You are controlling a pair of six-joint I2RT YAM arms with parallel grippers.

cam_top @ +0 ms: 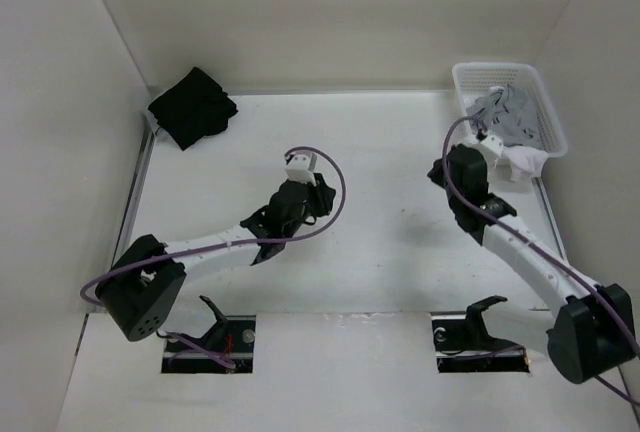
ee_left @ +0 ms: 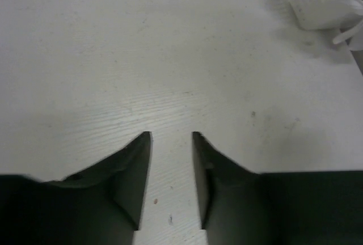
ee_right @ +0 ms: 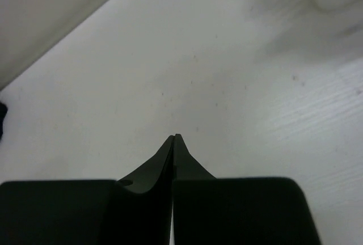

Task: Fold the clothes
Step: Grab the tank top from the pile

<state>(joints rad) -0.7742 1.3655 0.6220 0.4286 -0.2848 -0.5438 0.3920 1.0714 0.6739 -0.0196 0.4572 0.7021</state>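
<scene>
Tabletop [cam_top: 380, 252]: white, walled on three sides, spread before you.
Basket [cam_top: 478, 69]: at your far right corner.
Grey T-shirt [cam_top: 505, 107]: crumpled inside the basket.
Left fingers [ee_left: 144, 148]: apart, holding nothing.
Right fingers [ee_right: 174, 138]: pressed together, empty.

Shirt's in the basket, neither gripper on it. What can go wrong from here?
1. The grey T-shirt lies in the white basket next to a white garment that spills over the near rim. A pull may drag both out.
2. The basket looks light and sits at the table's far right corner, so lifting the shirt could tip or shift it.
3. The right gripper is shut near the basket and must open first. The left gripper is open but mid-table, far from the shirt.
</scene>
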